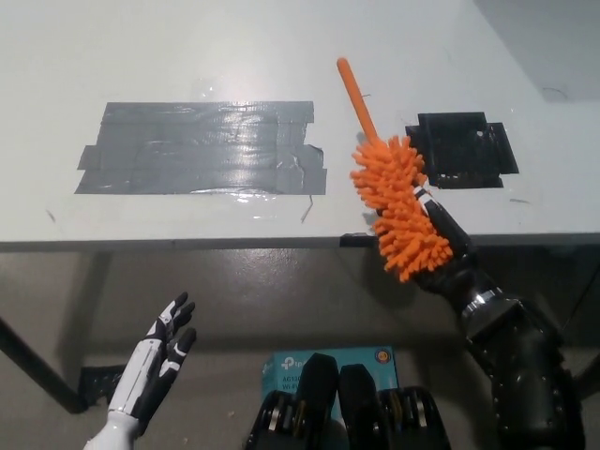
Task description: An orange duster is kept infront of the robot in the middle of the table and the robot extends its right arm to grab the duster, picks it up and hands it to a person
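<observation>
Grab and lift look done: the black right hand [441,239] is closed around the fluffy orange duster [396,206], holding it up over the table [187,56] edge, but no person's around yet, so the handoff's left.

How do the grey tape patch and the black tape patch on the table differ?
The grey tape patch is much larger and lies at the table's left; the black tape patch is smaller and sits right. The grey one is glossy with wrinkled, overlapping strips; the black one looks matte. Both lie flat on the table.
</observation>
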